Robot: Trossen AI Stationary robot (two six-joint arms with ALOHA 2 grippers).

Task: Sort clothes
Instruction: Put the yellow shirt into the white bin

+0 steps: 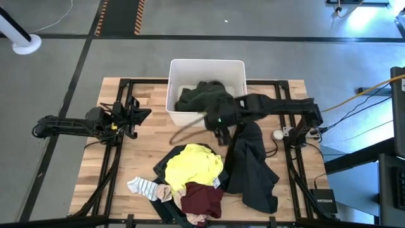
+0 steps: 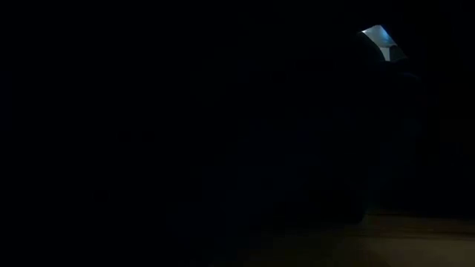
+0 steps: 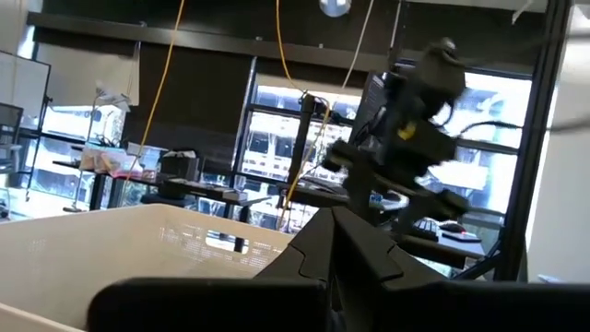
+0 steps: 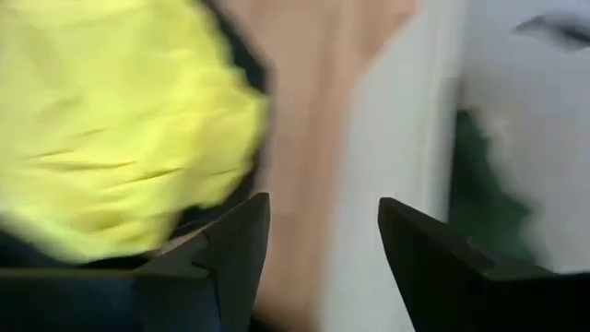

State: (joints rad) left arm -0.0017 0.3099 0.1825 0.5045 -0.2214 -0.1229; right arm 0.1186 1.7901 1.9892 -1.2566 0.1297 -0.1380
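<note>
While the low view is almost wholly dark, the high view shows the table [image 1: 142, 101] with a white bin [image 1: 207, 66] at its far middle, a dark green garment [image 1: 204, 96] heaped wholly inside. A black garment [image 1: 253, 168] lies long on the table's right half, reaching up toward the right arm's wrist. Left of it sits the pile: a yellow garment [image 1: 195, 166] on a dark one, a maroon garment [image 1: 202, 199] at the near edge, a striped sock [image 1: 143, 187] at the pile's left. The right gripper [image 1: 220, 132] hangs just at the bin's near wall (between bin and yellow garment), its fingers [image 4: 235, 249] spread apart with nothing between them. The left gripper [image 1: 140, 114] waits at the table's left, raised; its fingers are shut.
</note>
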